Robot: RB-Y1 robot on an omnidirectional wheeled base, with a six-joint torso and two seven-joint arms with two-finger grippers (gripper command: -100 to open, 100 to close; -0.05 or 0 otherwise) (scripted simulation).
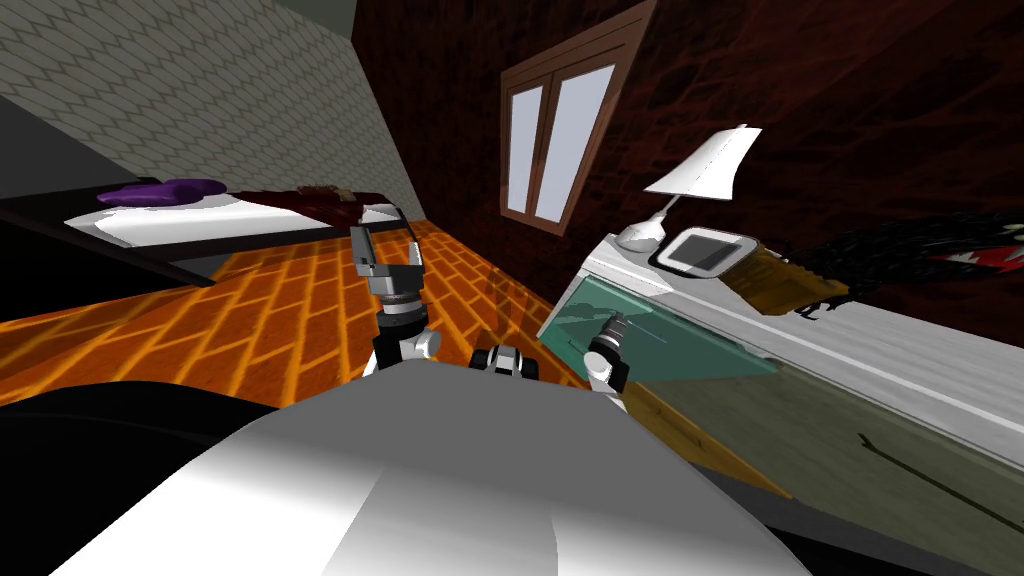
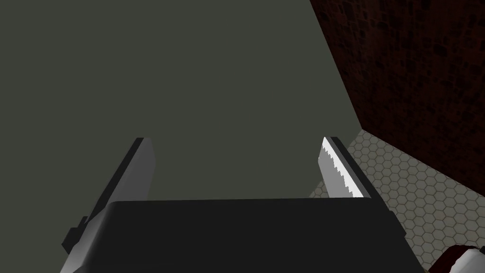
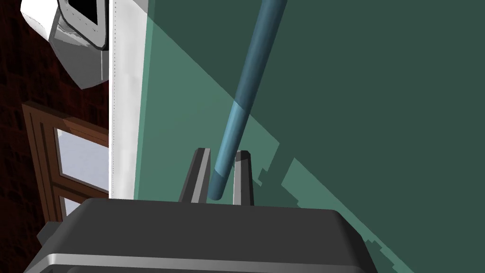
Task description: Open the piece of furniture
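Teal front point(image 3: 379, 95), blue handle point(image 3: 250, 80): pinches its very end with right claw point(image 3: 222, 152), left claw point(image 2: 235, 140) spread idle; risks slipping off on a skewed pull

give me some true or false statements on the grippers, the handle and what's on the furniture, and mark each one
1. The right gripper is shut on the blue bar handle. True.
2. The left gripper holds a lamp. False: its fingers are open and hold nothing.
3. A white lamp stands on top of the furniture. True.
4. The handle is mounted on a red panel. False: it sits on a green panel.
5. The right gripper grips the handle at its middle. False: it grips near one end.
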